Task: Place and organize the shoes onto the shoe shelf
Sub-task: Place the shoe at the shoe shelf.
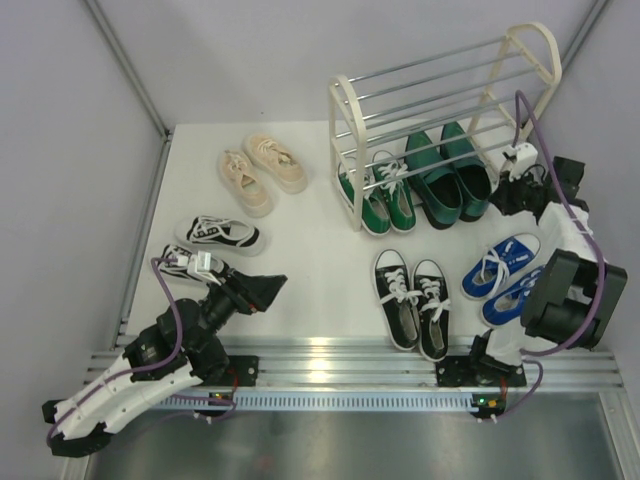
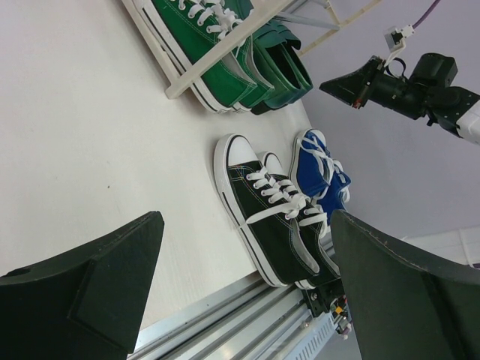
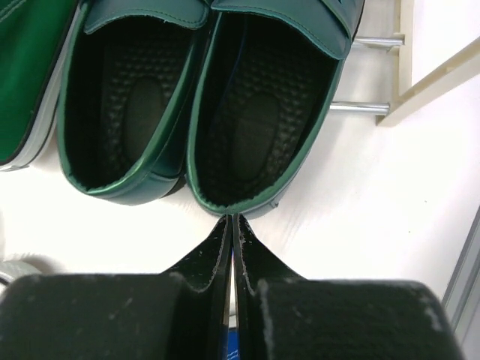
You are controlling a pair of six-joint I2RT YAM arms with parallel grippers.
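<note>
right gripper (image 3: pixel 231 219), clenched empty just behind the glossy dark green loafers (image 3: pixel 255 112), should push squarely, low; left gripper (image 2: pixel 247 219) released.

You'll find the dark green loafers (image 3: pixel 247 112) smooth and glossy, like polished leather, with matt, dimpled insoles. At one o'clock in the top view, the shoe shelf (image 1: pixel 346 165) joins shiny silver metal rods to matt cream end frames. The black sneakers (image 2: pixel 277 217) are woven cloth with smooth white rubber toes. The right pincer (image 3: pixel 232 220) is matt black, dust-speckled. The surface (image 1: pixel 310 230) looks matt white.
</note>
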